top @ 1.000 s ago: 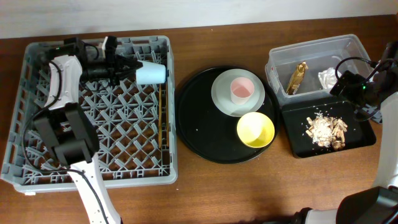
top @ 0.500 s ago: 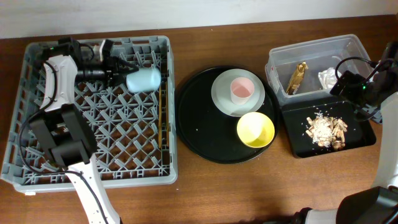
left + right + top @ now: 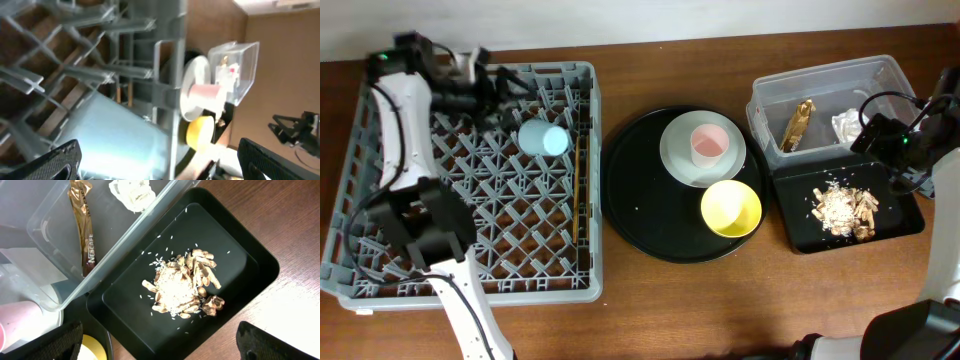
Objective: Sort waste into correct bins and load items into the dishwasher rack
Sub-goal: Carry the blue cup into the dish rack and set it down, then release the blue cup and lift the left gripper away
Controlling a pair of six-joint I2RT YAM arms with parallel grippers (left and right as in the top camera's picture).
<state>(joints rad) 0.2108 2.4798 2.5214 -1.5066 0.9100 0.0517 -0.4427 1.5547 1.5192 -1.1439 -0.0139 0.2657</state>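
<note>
Grey-pegged rack [image 3: 520, 290] around light-blue cup [image 3: 543, 138] (chopsticks [image 3: 583, 200] just beside)

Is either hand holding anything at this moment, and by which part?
Nothing is held. The left hand and right hand are both open; the small light-blue cup lies in the grey lattice rack, apart from both.

Upright rack pegs [image 3: 490, 200] crowd the light-blue cup [image 3: 543, 138]; bare table [image 3: 700, 310] lies open below the round tray [image 3: 640, 220].

Brown wooden table [image 3: 670, 310], pale wall [image 3: 720, 18]
</note>
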